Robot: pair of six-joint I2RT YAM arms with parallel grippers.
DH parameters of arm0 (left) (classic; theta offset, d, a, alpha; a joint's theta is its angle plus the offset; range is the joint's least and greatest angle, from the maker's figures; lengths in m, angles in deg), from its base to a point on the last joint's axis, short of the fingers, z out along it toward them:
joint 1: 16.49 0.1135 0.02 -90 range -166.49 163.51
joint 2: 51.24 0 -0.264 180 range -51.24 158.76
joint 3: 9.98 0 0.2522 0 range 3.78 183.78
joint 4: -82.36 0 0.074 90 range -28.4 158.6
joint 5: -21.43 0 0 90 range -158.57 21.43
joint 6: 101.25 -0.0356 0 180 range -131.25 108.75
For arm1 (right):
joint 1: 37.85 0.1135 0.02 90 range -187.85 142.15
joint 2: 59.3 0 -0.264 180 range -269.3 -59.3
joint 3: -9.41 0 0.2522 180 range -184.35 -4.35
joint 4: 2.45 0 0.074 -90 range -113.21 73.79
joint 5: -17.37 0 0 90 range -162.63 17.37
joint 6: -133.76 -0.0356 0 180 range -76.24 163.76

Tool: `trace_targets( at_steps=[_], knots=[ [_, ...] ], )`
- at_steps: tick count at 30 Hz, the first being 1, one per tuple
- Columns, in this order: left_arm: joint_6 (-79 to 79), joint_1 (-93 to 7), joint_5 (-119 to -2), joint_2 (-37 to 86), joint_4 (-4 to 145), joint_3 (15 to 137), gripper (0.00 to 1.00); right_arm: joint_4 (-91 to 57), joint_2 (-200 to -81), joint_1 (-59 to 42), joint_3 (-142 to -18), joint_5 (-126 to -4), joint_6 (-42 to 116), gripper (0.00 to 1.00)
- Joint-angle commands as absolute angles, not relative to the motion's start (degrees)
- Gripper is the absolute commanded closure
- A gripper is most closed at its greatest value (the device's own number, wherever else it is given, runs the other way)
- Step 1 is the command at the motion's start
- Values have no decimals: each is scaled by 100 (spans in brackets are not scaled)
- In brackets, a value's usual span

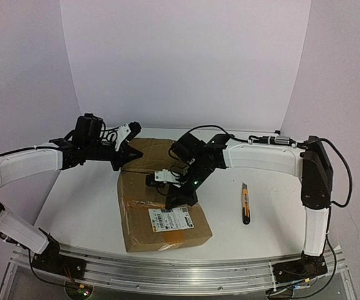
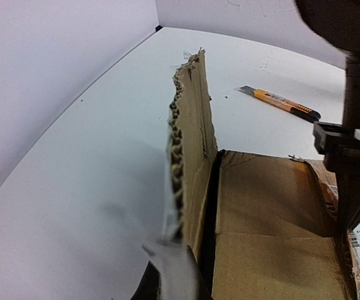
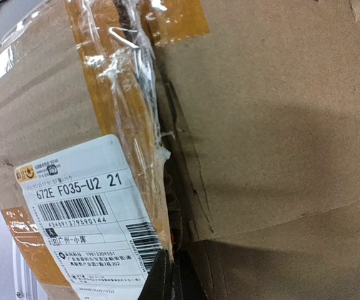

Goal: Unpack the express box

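The express box lies in the middle of the table, brown cardboard with a white barcode label and brownish tape. Its far flap stands upright, torn along its edge. My left gripper is shut on that flap's edge, its fingers showing at the bottom of the left wrist view. My right gripper points down at the box's centre seam. There it is shut on the taped edge of the labelled flap, beside the dark gap of the seam. What the box holds is hidden.
An orange and black utility knife lies on the white table right of the box, also seen in the left wrist view. White walls close the back and sides. The right arm hangs over the box.
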State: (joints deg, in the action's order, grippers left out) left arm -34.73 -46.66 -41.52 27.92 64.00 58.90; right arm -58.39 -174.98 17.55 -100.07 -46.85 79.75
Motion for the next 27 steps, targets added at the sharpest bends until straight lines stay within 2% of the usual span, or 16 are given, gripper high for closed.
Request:
trace_targets(
  at_steps=[1, 6, 11, 20, 27],
  knots=[
    [-3308, -4232, -5143, 2989, 6738, 6441, 100, -6531, -16933, 2156, -9825, -4661, 7968, 100],
    [-3446, -4188, -5242, 3064, 6833, 6425, 100, -6603, -16673, 2519, -9757, -4725, 7971, 100],
    [-3553, -3953, -5528, 3308, 7015, 6376, 100, -6605, -16289, 2803, -9640, -5324, 7957, 100],
    [-3742, -3613, -5573, 3657, 7204, 6352, 100, -6824, -15940, 3351, -9967, -5861, 7853, 100],
    [-4144, -3094, -5675, 4140, 7601, 6360, 100, -7195, -15810, 4036, -9372, -6105, 7491, 100]
  ],
)
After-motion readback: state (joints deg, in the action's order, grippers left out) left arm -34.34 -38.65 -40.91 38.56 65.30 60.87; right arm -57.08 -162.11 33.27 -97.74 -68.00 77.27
